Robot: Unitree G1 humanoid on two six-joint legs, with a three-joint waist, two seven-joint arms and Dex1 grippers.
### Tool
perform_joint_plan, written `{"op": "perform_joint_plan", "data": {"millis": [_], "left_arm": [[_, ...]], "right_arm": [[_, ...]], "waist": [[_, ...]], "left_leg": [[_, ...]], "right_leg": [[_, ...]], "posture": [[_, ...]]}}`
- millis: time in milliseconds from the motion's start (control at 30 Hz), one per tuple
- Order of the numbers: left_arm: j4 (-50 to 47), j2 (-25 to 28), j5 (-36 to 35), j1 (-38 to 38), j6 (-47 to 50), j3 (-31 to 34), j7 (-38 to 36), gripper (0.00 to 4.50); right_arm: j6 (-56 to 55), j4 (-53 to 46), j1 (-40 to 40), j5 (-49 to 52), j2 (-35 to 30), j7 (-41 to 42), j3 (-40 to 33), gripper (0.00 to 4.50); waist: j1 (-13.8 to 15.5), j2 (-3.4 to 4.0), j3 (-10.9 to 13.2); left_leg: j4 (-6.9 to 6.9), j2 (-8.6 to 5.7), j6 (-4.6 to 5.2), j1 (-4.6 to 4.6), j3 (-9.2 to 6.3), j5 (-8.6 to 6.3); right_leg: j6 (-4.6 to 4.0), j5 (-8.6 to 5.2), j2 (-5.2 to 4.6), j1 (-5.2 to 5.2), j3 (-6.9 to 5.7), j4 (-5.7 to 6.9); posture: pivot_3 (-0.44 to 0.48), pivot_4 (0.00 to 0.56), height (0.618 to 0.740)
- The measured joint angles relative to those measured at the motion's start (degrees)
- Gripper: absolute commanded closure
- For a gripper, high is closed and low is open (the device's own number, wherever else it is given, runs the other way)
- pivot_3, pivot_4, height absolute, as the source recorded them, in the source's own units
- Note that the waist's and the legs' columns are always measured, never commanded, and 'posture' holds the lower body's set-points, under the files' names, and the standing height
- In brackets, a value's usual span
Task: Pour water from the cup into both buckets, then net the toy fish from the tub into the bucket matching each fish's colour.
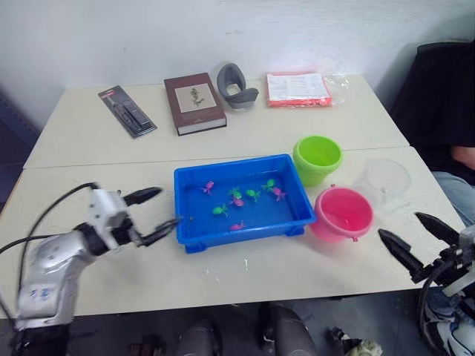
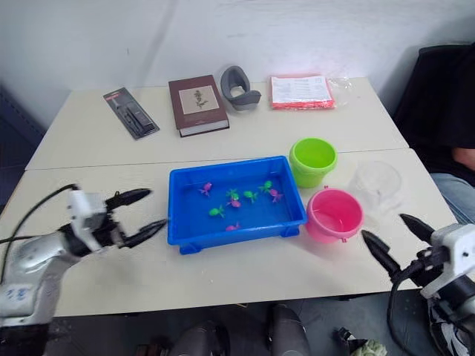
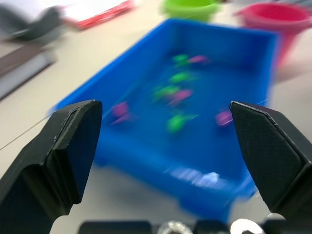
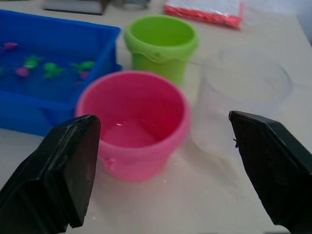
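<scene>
The clear cup (image 1: 384, 181) stands upright at about twelve o'clock from the empty, spread-fingered right gripper (image 1: 414, 239), just right of the pink bucket (image 1: 342, 213), so the right arm is nearer than the equally empty left gripper (image 1: 154, 213).

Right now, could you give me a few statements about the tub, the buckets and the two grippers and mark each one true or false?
1. The toy fish lie in the blue tub. True.
2. The pink bucket stands farther from the robot than the green bucket. False: the green one is farther back, the pink one nearer.
3. The left gripper has its fingers open beside the tub's end. True.
4. The right gripper is holding the clear cup. False: its fingers are open and the cup stands apart on the table.
5. The brown book lies inside the tub. False: it lies on the far table, behind it.
</scene>
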Motion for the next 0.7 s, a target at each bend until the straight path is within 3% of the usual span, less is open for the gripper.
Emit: {"op": "perform_joint_plan", "data": {"millis": [200,400,567,700], "left_arm": [[5.14,-2.11,3.44,14.82,-4.07,14.1,7.76,0.0],[6.11,-6.6,4.32,25.98,-6.03,20.26,11.05,0.0],[4.97,-7.78,4.55,26.4,-3.38,20.38,14.8,0.0],[4.18,-4.95,5.06,16.7,7.54,16.92,21.58,0.0]], "right_arm": [[-6.51,-1.47,-6.26,-0.42,-2.49,11.85,9.52,0.04],[-14.57,-0.46,-9.5,-4.72,0.14,16.53,18.47,0.04],[-13.97,-0.28,-9.95,-2.77,0.25,17.64,20.22,0.04],[-12.23,-0.55,-12.12,-2.12,0.13,16.51,22.13,0.04]], "waist": [[0.17,-0.47,-0.05],[1.39,-0.75,-0.07],[2.97,-0.81,-0.1],[3.41,-0.83,-0.12]], "left_leg": [[0.0,-0.03,0.1,-0.01,-0.03,-0.13],[0.08,-0.14,0.24,-0.06,-0.07,-0.33],[0.12,-0.17,0.33,-0.06,-0.11,-0.43],[0.12,-0.17,0.18,-0.06,-0.21,-0.33]], "right_leg": [[-0.02,-0.01,-0.3,-0.01,-0.19,-0.08],[-0.05,-0.03,-0.57,0.0,-0.41,-0.13],[-0.06,-0.03,-0.66,0.01,-0.44,-0.1],[-0.09,-0.03,-0.66,0.03,-0.56,0.02]], "posture": [[0.0,0.15,0.74],[0.0,0.15,0.74],[0.0,0.15,0.74],[0.0,0.15,0.74]]}}
